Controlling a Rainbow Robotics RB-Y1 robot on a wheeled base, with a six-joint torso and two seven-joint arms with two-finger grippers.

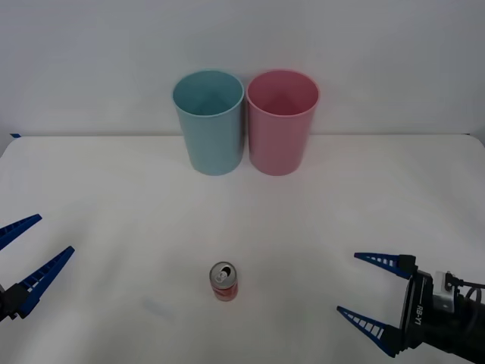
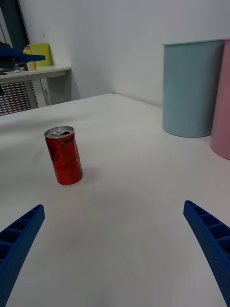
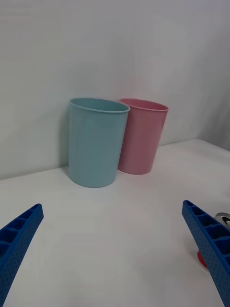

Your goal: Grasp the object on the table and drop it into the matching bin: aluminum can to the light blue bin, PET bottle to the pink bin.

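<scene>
The small red aluminum can stands upright near the front middle of the white table, silver top up. At the back, the light blue bin stands left of the pink bin, the two nearly touching. My right gripper is open, low over the table to the can's right and pointing at it. My left gripper is open at the far left. In the left wrist view the can peeks out behind one finger.
A plain white wall rises behind the bins. Bare tabletop lies between the can and both grippers, and between the can and the bins. In the right wrist view, a side desk with a yellow item stands in the room beyond the table.
</scene>
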